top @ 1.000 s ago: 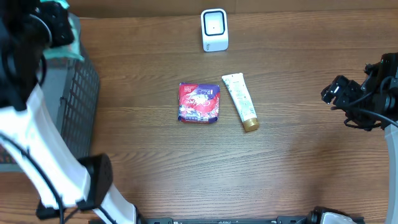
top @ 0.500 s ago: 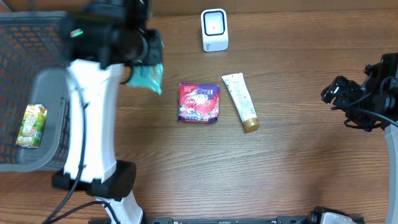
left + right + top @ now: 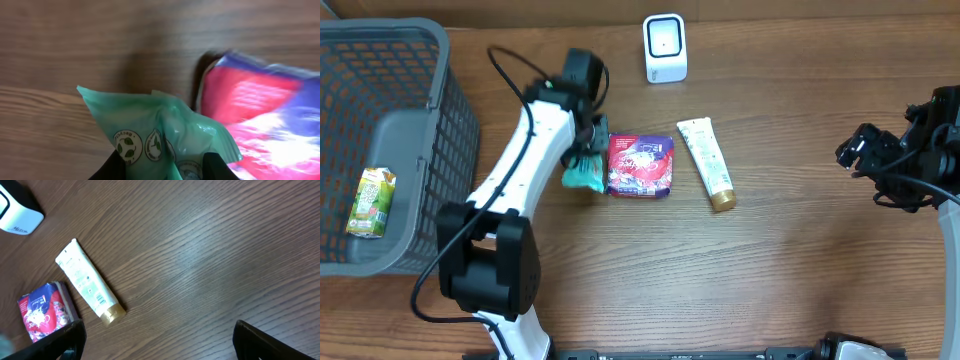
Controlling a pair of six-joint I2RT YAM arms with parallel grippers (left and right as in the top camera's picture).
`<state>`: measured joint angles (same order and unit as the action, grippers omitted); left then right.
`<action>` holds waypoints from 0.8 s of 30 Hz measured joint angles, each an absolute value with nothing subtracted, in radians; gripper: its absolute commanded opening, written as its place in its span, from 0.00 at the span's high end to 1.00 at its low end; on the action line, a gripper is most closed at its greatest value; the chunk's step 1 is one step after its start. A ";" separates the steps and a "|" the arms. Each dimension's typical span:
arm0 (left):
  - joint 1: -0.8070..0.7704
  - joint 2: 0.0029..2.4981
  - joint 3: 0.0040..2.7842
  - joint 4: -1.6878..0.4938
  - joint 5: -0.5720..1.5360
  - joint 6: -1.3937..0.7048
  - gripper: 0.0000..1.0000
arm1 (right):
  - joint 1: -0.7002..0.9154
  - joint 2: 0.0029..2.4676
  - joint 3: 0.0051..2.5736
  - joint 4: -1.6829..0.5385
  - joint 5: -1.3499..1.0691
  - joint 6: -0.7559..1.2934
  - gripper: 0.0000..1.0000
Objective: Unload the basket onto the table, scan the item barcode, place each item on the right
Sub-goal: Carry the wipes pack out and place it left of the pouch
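My left gripper (image 3: 588, 155) is shut on a teal-green plastic packet (image 3: 582, 176) printed with recycle logos. It holds the packet low over the table, right beside the left edge of a red and purple packet (image 3: 641, 166). In the left wrist view the green packet (image 3: 165, 130) fills the space between my fingers (image 3: 115, 167), with the red packet (image 3: 260, 120) to its right. The white scanner (image 3: 665, 47) stands at the back centre. No barcode shows on the green packet. My right gripper (image 3: 850, 150) hovers open and empty at the far right.
A white tube with a gold cap (image 3: 706, 163) lies just right of the red packet. A grey plastic basket (image 3: 430, 110) at the left holds a small green carton (image 3: 370, 200). The right wrist view shows the tube (image 3: 87, 282) and the scanner (image 3: 17, 212).
My left arm has swung from over the basket to the right and down, carrying the green packet to beside the red packet. The right arm has not moved.
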<state>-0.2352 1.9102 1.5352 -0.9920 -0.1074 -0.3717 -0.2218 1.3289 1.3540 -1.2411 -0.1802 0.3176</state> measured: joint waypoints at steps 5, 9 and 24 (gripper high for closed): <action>-0.235 1.911 1.406 -0.867 -0.108 -0.372 0.89 | -0.222 1.329 1.354 -1.242 -0.179 0.317 0.05; -0.235 1.911 1.367 -0.781 -0.081 -0.376 0.07 | -0.222 1.329 1.354 -1.241 -0.180 0.318 0.05; -0.226 1.888 1.856 -1.092 -0.050 -0.289 0.00 | -0.222 1.329 1.354 -1.242 -0.180 0.317 0.05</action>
<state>-0.2264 1.8885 1.8565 -1.0924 -0.0502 -0.2890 -0.2218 1.3289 1.3540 -1.2419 -0.1799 0.3172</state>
